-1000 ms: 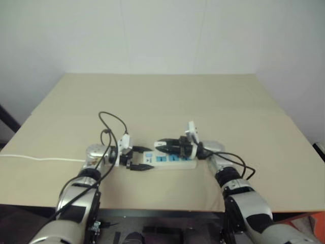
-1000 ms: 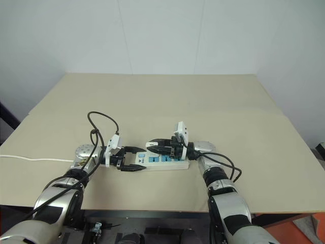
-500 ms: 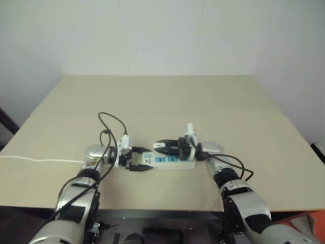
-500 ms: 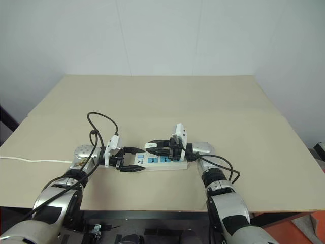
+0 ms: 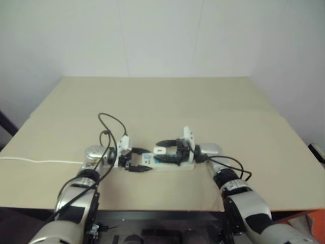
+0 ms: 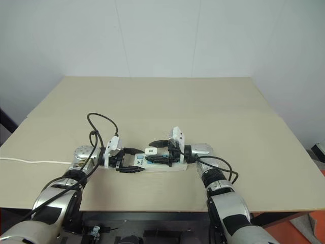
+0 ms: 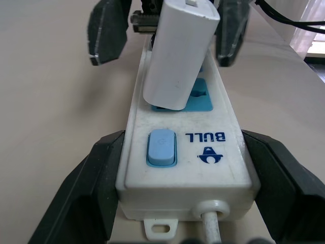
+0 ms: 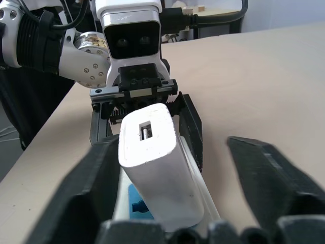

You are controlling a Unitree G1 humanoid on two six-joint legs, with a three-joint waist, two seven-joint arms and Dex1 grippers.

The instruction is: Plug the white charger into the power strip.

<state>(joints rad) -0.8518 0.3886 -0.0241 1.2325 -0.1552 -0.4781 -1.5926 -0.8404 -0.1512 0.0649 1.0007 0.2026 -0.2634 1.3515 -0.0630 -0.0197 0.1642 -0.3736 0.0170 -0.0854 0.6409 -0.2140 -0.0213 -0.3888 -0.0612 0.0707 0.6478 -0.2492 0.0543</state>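
white charger (image 7: 179, 51) smooth satin plastic; power strip (image 7: 188, 168) glossy plastic; table (image 6: 152, 101) matt beige.

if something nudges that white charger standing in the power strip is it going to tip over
Possibly: the white charger stands tall and already leans in the power strip. Its smooth shell may slide off a push. Plugged in, it should resist gentle nudges.

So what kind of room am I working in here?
Probably a lab or test bench, not a home: a bare beige table against plain white walls, with just a power strip and charger on it.
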